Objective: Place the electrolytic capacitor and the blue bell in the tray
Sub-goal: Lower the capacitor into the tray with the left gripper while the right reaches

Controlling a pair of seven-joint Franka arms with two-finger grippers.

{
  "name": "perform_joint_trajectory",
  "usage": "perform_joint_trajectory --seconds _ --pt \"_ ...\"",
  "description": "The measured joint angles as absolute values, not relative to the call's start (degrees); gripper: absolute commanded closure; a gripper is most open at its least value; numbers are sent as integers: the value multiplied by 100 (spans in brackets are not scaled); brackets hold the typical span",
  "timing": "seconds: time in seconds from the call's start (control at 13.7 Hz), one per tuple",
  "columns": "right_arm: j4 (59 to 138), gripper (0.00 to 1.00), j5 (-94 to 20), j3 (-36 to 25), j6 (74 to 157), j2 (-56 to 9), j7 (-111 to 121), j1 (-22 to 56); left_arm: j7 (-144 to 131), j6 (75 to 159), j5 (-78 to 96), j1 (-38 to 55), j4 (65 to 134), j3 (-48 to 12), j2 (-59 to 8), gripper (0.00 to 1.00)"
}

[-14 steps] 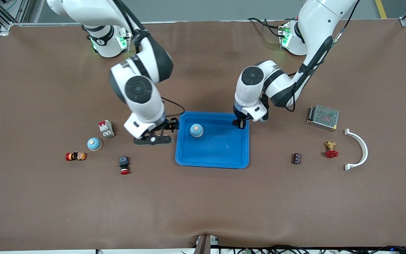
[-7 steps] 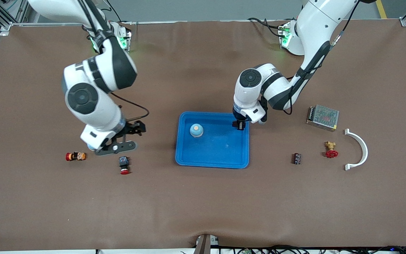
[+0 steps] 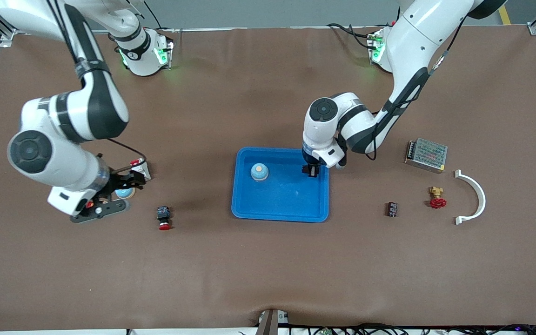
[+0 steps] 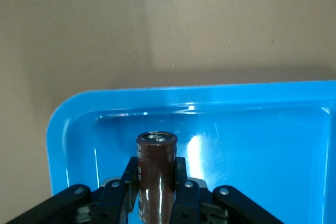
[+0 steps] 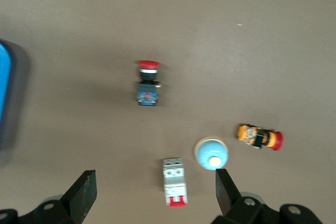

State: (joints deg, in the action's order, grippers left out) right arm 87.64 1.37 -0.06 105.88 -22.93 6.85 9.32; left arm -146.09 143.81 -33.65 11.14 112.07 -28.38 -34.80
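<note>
You will find almost nothing here that can be read. The one legible mark is what looks like a dark figure "1" on the white round base of the right arm (image 3: 140,55), between its green lights; you cannot read it with certainty. The small white breaker block with red markings (image 5: 175,187) carries patches that could be labels, but no letters come through in either view that shows it. The metal mesh-covered box (image 3: 426,154) toward the left arm's end of the table shows no readable label. The brown cylindrical capacitor (image 4: 156,174) shows a glossy sleeve with pale print along its left edge, too partial to read.
</note>
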Motion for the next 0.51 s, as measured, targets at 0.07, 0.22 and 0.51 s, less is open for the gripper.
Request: perform_joint_trajectory --seconds 0.07,0.22,0.51 --pt "8764 0 137 -6 10587 -2293 802 782 -14609 14381 -3365 1132 11176 -2838 -3509 100" --pt "8764 0 136 -8 10588 -2292 855 494 -14612 14380 -3417 1175 11103 -2836 -3582 100" --pt "8765 0 -193 -15 10726 -2291 814 -406 -14617 14379 -3473 1187 11005 -2809 -3698 100"
